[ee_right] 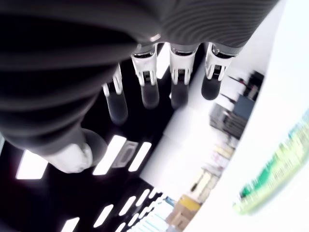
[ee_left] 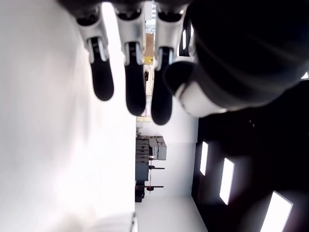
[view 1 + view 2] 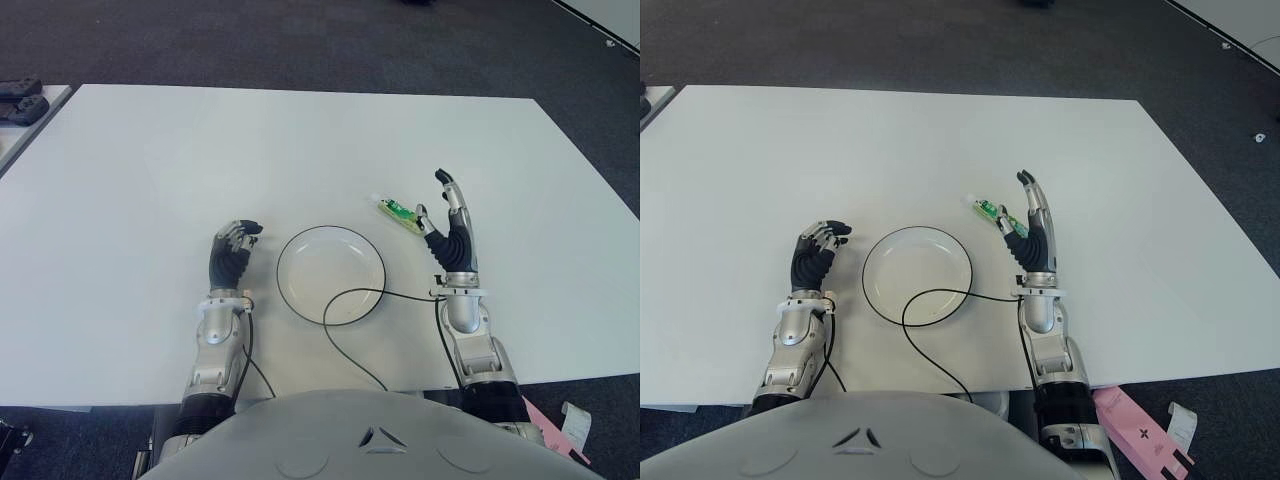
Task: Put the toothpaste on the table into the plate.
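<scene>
toothpaste (image 3: 398, 212) lies just left of right hand (image 3: 452, 225) (fingers spread, empty).

toothpaste (image 1: 270, 174) blurred in right wrist view, one end cut off by the picture's right edge

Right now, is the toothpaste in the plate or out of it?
Out. The toothpaste lies on the table beyond the plate's right rim, beside the open right hand. The plate holds nothing.

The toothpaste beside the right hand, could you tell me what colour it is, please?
The toothpaste is green and white, clearest in the left eye view.
</scene>
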`<state>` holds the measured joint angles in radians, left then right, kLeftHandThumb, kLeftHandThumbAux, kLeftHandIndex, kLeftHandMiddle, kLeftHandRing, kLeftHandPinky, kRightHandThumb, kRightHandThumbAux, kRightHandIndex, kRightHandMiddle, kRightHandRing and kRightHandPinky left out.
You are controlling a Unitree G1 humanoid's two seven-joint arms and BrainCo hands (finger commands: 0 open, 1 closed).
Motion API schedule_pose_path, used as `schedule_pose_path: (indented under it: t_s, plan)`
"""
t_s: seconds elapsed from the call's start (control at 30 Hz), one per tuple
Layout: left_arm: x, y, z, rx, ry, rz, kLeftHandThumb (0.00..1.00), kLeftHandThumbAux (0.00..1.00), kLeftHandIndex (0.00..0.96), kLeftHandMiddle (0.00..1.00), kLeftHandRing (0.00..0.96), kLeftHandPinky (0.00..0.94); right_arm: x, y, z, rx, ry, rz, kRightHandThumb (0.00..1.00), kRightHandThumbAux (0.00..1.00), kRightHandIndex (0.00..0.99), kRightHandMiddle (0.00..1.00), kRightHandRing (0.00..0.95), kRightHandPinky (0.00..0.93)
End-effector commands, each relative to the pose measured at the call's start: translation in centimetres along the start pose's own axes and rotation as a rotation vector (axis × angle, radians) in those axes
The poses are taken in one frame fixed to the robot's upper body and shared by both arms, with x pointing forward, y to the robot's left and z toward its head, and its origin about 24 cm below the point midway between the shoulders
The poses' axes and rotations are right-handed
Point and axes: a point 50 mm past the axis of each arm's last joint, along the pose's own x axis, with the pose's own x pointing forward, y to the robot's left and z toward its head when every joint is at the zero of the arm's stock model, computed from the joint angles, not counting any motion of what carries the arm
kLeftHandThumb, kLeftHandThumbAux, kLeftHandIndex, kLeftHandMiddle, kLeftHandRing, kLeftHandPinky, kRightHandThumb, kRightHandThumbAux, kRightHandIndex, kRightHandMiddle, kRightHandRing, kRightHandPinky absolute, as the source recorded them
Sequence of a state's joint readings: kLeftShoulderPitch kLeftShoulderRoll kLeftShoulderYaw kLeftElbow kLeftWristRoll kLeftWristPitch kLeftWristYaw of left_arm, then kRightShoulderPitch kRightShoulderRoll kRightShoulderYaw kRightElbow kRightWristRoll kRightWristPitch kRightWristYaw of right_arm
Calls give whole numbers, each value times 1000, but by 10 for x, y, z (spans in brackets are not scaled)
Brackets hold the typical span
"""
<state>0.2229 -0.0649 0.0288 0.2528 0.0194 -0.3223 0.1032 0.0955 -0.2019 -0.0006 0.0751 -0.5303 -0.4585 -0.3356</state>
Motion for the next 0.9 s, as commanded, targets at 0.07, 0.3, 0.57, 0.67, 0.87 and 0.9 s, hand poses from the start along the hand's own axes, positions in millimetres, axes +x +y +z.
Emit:
schedule_pose_path:
  t_s: [0.07,0.3,0.57,0.67,0.87,0.9]
  plan:
    - [-9,2,-20,-1,110,19,708,724,422,444,378,359,11,-6,3,-107,-61,-12,495,291,1,0,1,5]
    - [-8,2,-20,1,117,21,710,724,422,441,367,344,25,-21,-3,-203,-75,12,451,216,0,0,0,0]
    - [-7,0,-18,-5,114,23,711,724,422,438,367,330,51,-26,-19,-297,-55,75,490,158,0,0,0,0]
    - [-7,0,-18,-1,109,19,710,724,422,441,371,344,57,-25,-22,-335,-46,96,503,146,0,0,0,0]
    - [-8,0,-18,-3,107,21,708,725,422,444,380,361,69,-21,-25,-422,3,163,536,131,0,0,0,0]
    - [-8,0,-18,-3,108,22,707,725,422,444,381,361,70,-21,-26,-428,8,170,541,129,0,0,0,0]
